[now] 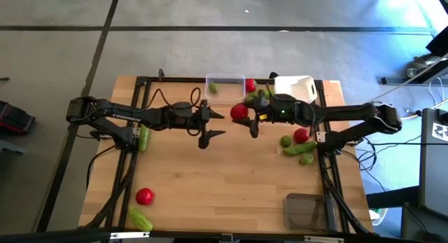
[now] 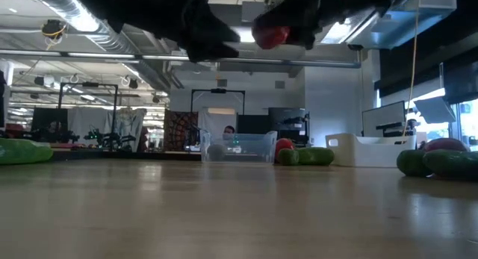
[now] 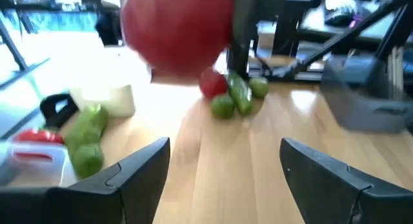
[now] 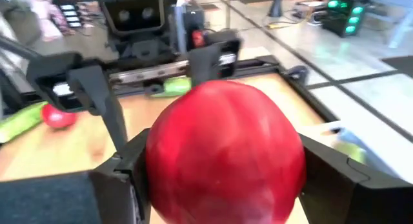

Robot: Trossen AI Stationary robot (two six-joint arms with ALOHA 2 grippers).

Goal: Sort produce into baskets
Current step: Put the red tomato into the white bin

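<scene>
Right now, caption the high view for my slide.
Right gripper holds a red tomato above the table, facing the open left gripper.

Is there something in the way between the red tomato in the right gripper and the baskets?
Nothing visible blocks it. The right gripper holds the tomato high above the table, so it can pass over the produce below. The clear basket and white basket are close behind it; the open left gripper waits beside.
</scene>
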